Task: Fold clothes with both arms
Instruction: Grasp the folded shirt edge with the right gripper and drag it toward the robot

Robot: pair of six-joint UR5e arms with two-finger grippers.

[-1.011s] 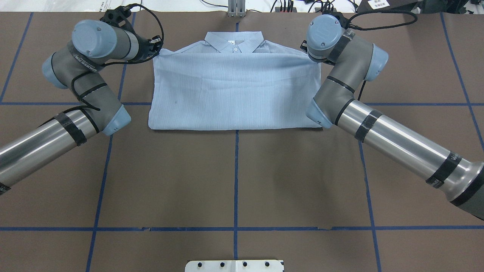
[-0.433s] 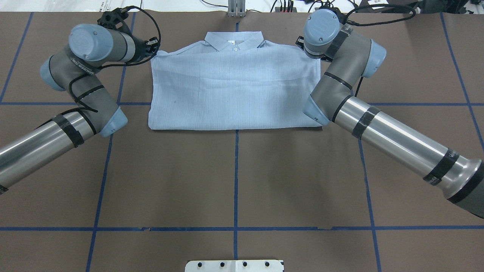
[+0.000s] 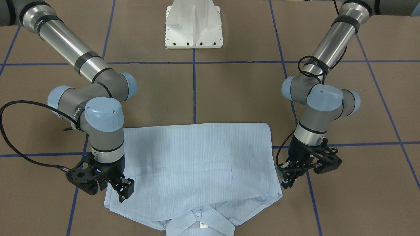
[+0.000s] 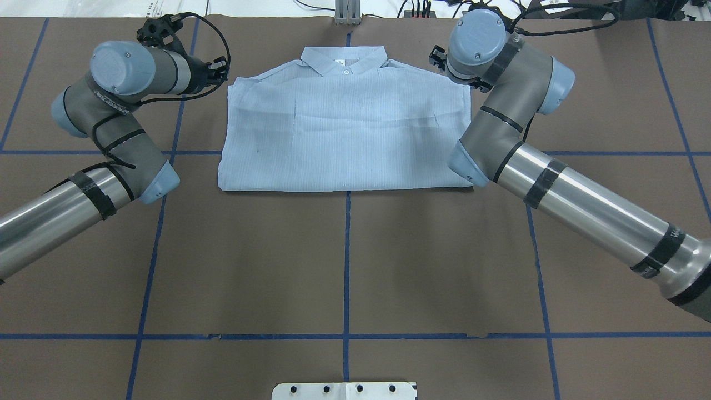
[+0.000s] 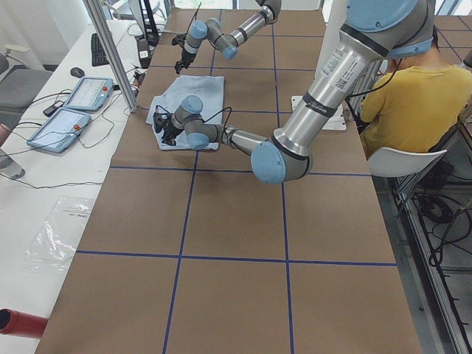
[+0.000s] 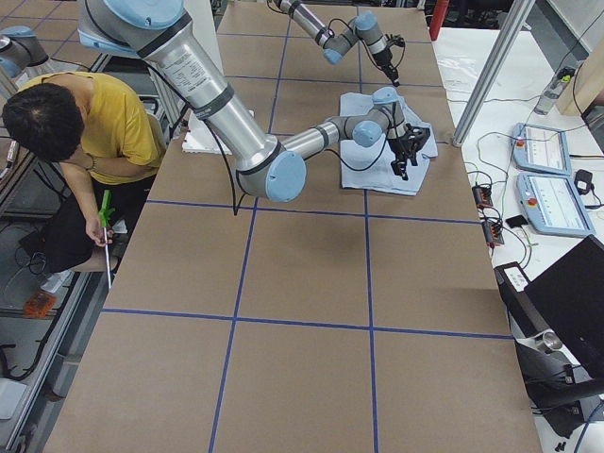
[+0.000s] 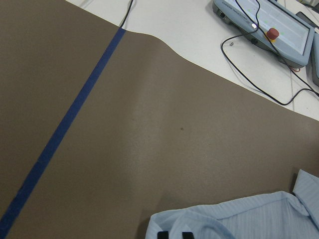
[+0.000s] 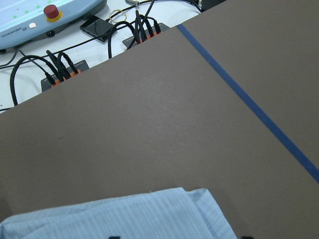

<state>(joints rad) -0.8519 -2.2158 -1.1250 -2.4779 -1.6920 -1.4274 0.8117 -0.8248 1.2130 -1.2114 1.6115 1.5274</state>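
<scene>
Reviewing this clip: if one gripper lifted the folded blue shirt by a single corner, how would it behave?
The shirt would probably go limp and unfold: its thin cloth lies flat with soft creases and a rumpled shoulder corner. It looks light, so a push would likely bunch it on the brown table cover rather than slide it whole.

Robot lab: teach pendants [image 5: 87,93], gridded table [image 4: 250,261]
</scene>
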